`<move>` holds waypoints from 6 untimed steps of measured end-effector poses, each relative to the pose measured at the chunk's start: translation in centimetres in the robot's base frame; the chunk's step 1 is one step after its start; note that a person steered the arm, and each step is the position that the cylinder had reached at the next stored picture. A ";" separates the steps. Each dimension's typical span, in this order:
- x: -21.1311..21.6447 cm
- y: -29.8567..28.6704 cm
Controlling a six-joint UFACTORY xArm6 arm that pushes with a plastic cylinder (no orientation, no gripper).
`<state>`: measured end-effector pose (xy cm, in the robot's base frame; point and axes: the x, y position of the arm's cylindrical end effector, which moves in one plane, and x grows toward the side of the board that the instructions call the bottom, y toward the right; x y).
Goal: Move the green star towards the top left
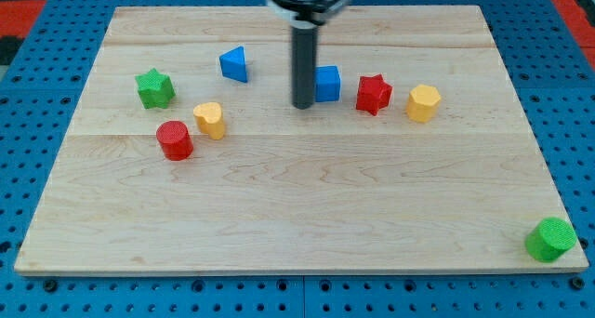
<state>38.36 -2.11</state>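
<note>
My tip, a fingerless bare rod, upper centre beside a blue cube, green star far left.

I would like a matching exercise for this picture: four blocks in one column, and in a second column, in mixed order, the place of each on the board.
Column 1
1. green star
2. green cylinder
3. blue cube
4. red cylinder

Column 2
A. at the board's bottom right corner in the view
B. just to the view's right of my tip
C. farthest to the view's left of all blocks
D. just below and to the view's left of the yellow block in the left group

Pairs: 1-C, 2-A, 3-B, 4-D
</note>
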 end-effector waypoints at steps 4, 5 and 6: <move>1.1 -16.9; 3.7 -17.0; 3.1 -18.8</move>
<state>41.49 -20.86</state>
